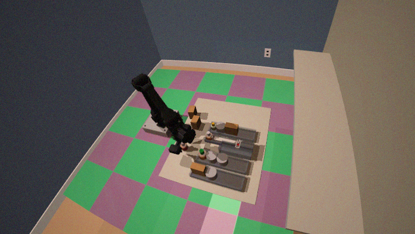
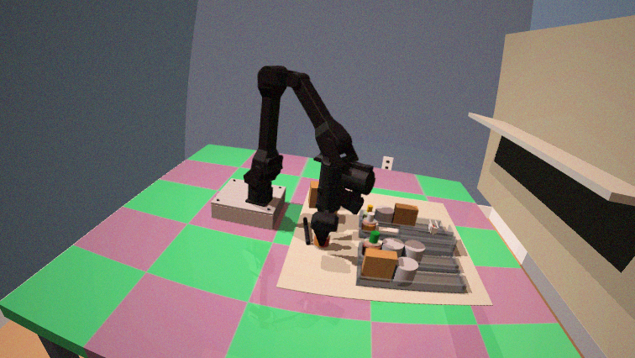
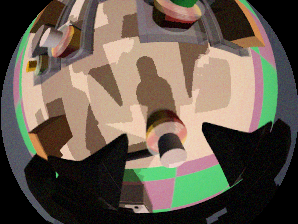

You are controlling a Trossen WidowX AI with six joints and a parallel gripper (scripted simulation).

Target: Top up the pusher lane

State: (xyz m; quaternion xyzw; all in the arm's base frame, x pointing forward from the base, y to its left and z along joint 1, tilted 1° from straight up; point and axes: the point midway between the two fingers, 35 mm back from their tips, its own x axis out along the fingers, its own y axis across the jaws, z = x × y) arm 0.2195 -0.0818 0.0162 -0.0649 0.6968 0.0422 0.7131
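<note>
The loose jar, with a pale cap and a red-orange body, stands upright on the mat. My gripper is low over it and open, one finger on each side; the wrist view shows gaps between jar and fingers. A similar pale-capped jar stands at the front end of the sprung lane. A long white bar lies behind it. The pusher plate is too small to make out.
A green-capped jar and grey cylinders stand in a neighbouring lane. A yellow-capped jar stands in the far lane. Loose brown boxes and a black stick are near the gripper.
</note>
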